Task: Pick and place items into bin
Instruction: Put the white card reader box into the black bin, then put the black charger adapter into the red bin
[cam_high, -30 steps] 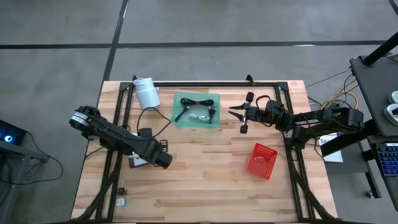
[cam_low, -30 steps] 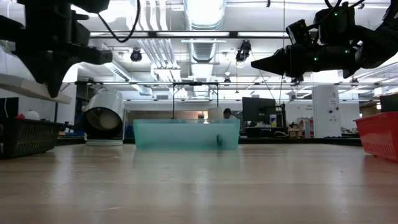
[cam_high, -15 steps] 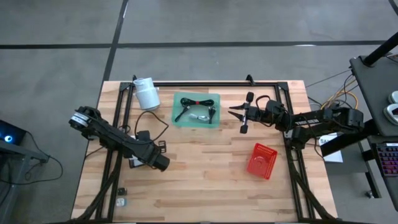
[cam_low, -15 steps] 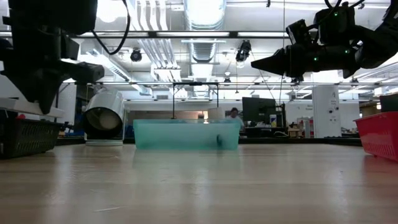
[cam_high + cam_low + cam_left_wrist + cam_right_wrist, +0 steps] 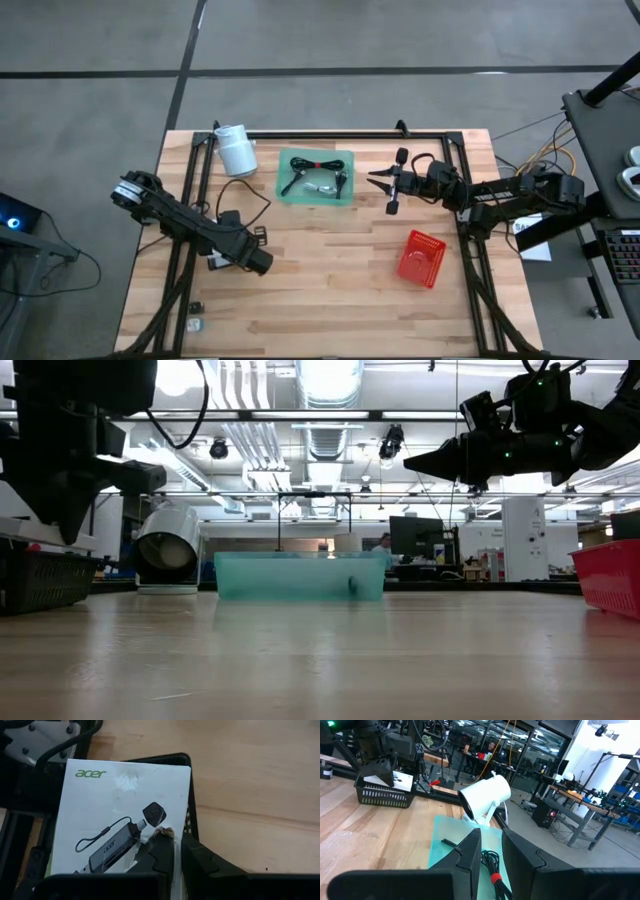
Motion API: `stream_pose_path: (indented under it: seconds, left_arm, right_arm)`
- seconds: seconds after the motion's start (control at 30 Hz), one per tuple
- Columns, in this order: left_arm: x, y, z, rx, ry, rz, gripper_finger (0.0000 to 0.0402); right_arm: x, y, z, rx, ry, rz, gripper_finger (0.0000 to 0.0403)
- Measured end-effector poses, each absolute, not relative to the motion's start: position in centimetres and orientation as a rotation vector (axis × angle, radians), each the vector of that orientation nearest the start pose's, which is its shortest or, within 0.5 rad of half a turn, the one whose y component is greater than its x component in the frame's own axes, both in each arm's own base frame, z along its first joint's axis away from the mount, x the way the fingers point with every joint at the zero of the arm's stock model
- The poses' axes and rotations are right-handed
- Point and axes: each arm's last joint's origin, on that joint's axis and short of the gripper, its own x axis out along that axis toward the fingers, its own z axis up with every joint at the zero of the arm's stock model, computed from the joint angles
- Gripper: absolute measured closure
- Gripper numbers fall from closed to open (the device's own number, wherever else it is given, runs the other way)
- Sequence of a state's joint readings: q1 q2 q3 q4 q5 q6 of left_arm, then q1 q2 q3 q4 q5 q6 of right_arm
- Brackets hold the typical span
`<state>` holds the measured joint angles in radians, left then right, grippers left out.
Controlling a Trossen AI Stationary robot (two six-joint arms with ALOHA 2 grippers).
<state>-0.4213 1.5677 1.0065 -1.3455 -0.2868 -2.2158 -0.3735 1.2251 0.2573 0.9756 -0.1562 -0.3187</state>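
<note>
The left gripper (image 5: pixel 172 839) pinches the white box (image 5: pixel 115 800) lying on the black basket's (image 5: pixel 193 810) rim, so the box could slide off, while the right gripper (image 5: pixel 386 185) hangs open far from the basket.

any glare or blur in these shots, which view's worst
Low view: bright ceiling lights blow out, the left gripper is a backlit silhouette, and the near tabletop is soft. Left wrist view: pale glare patch on the white acer box. High view: evenly lit.

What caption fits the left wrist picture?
Left gripper shut on a white Acer box over a black basket.
</note>
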Motion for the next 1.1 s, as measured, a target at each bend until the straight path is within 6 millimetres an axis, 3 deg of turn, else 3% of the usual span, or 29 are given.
stream_pose_path:
  seconds: [0.3,0.63,0.87,1.1]
  left_arm:
    - [21.0,-8.6,19.7,-0.943,0.967,1.596,0.0382]
    - [21.0,-8.7,19.7,-0.896,1.017,1.553,0.0262]
    - [21.8,-9.1,20.9,-0.795,1.167,1.361,0.0218]
    - [23.5,-10.4,23.0,-0.968,1.326,1.158,0.0217]
  right_arm:
    - [20.2,-7.4,18.5,-0.331,0.028,-0.217,0.0337]
    - [20.2,-7.4,18.5,-0.35,0.03,-0.217,0.0337]
    - [20.2,-7.4,18.5,-0.353,0.03,-0.217,0.0337]
    - [20.2,-7.4,18.5,-0.353,0.03,-0.217,0.0337]
